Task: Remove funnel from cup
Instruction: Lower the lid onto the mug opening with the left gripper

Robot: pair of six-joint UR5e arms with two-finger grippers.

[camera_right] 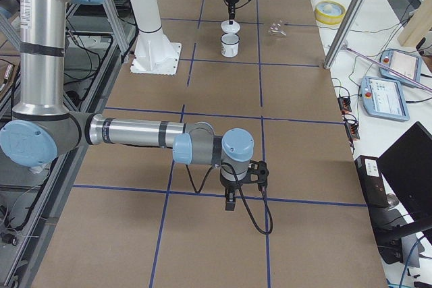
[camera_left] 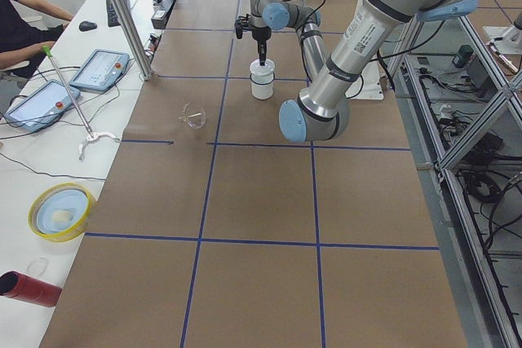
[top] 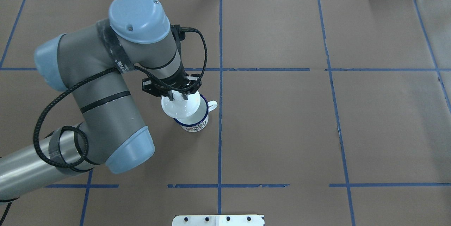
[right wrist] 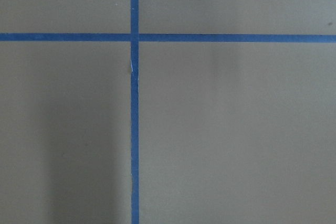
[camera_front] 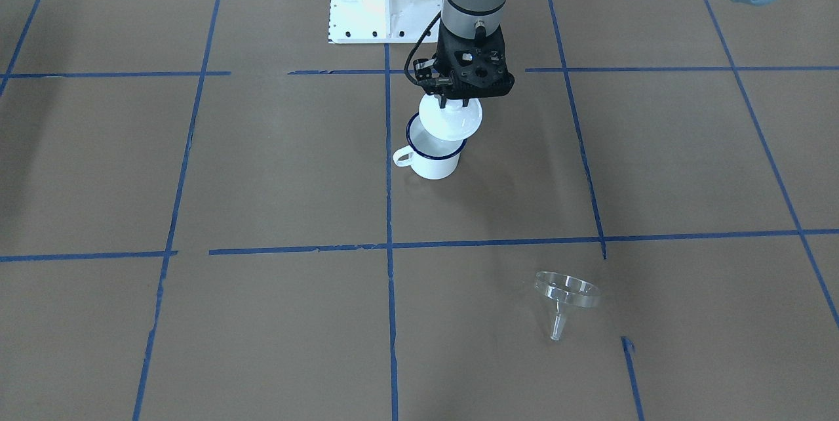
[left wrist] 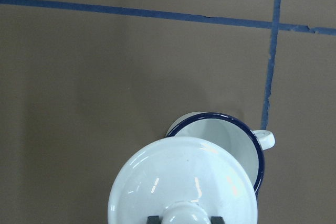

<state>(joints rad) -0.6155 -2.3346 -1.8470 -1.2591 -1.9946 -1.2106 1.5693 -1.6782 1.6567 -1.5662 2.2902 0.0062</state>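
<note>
The funnel (camera_front: 565, 296), likely light, stiff and slippery, lies well apart from the cup (camera_front: 432, 162); pinch its rim. The left gripper (camera_front: 452, 103) clamps the lid (camera_front: 452, 122) by its knob; the right gripper (camera_right: 231, 202) is open and empty.

A: Bright, even light falls from overhead. The bench (camera_front: 262, 165) carries only soft shadows, with a faint patch at 5 o'clock of the cup (camera_front: 432, 159).

B: Small glints streak the lid (left wrist: 184, 182). The funnel (camera_front: 567, 293) barely stands out. The right wrist view dims at 8 o'clock.
</note>
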